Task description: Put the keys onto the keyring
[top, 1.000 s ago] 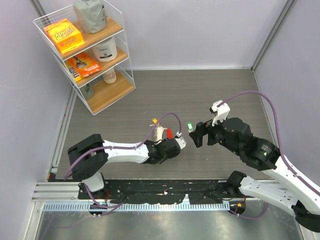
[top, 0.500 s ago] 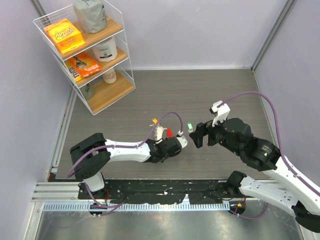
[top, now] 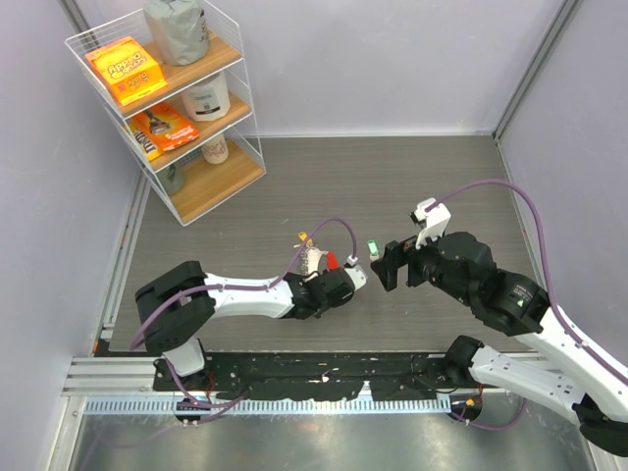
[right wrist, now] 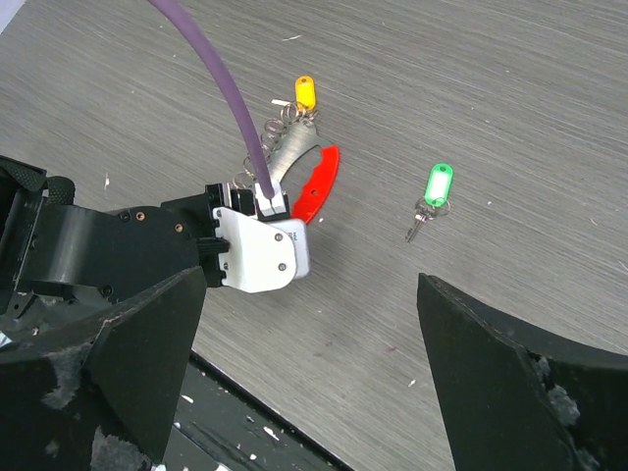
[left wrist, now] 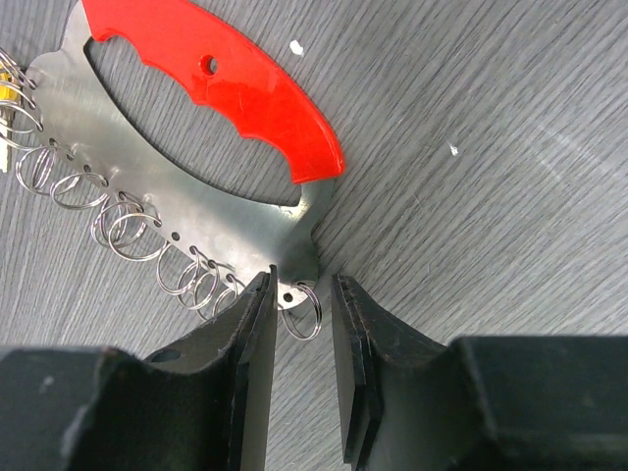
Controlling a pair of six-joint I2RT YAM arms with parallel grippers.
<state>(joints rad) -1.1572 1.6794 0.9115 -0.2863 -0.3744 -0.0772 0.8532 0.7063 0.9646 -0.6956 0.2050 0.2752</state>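
The keyring [left wrist: 226, 88] is a red crescent on a silvery plate with several small split rings; it lies on the grey table and also shows in the top view [top: 334, 260] and the right wrist view [right wrist: 316, 182]. My left gripper [left wrist: 302, 287] is low over its tip, jaws a narrow gap apart around one small ring [left wrist: 300, 314], not clamped. The yellow-headed key [right wrist: 306, 93] lies at the keyring's far end among the rings. The green-headed key [right wrist: 437, 186] lies alone to the right [top: 373, 247]. My right gripper [right wrist: 309, 294] is wide open and empty, above the table near the green key.
A white wire shelf [top: 172, 108] with boxes and jars stands at the back left. A purple cable [top: 329, 231] arcs over the left wrist. The black rail [top: 314, 368] runs along the near edge. Grey walls close in on both sides.
My left gripper has edged slightly along the keyring's tip. The right arm and both keys have not moved.
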